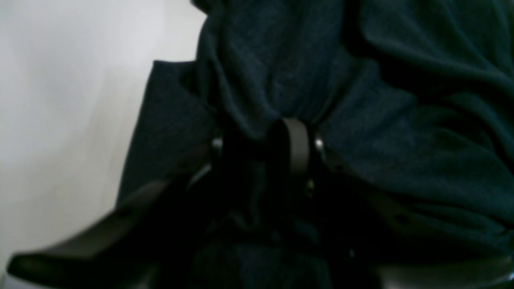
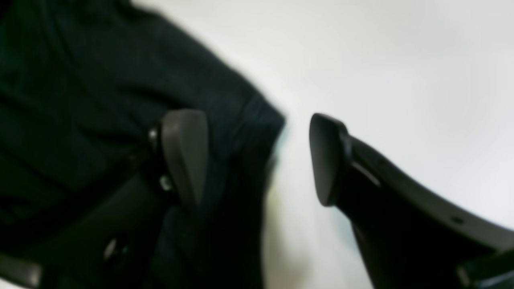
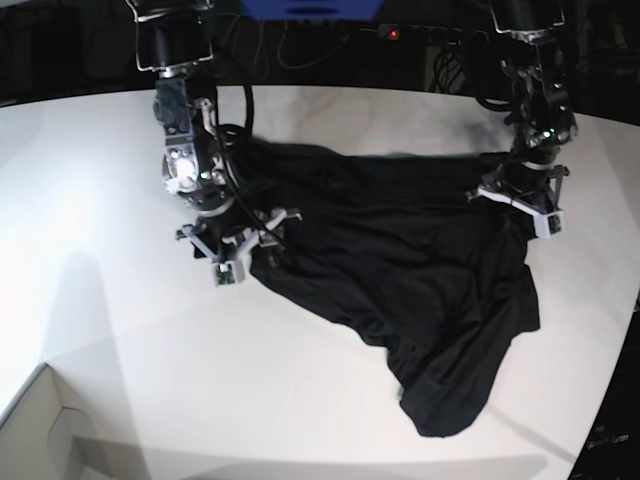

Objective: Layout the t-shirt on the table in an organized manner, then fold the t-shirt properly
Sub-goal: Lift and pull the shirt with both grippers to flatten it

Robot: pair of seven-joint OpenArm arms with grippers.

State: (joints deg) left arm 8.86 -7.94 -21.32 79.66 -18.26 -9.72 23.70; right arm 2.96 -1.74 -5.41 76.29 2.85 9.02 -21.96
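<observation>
Cloth fills most of my left wrist view: the black t-shirt point(image 1: 361, 120) is bunched into folds that gather between the fingers of the left gripper point(image 1: 265, 140), which is clamped on a pinch of fabric. From the base view I could not judge that grip, since there the left gripper point(image 3: 520, 200) only shows as sitting on the shirt's edge toward the far right corner of the table point(image 3: 100, 300).

My right wrist view shows the right gripper point(image 2: 257, 156) with its fingers wide apart, one over the shirt point(image 2: 80, 100) and one over bare table point(image 2: 381, 60), straddling the cloth's edge.

Only the base view gives the whole layout: the t-shirt point(image 3: 400, 270) lies crumpled across the middle and right of the table, reaching toward the near right edge, with the right gripper point(image 3: 235, 255) at its left edge. A pale box corner point(image 3: 40, 430) shows at the near left corner.
</observation>
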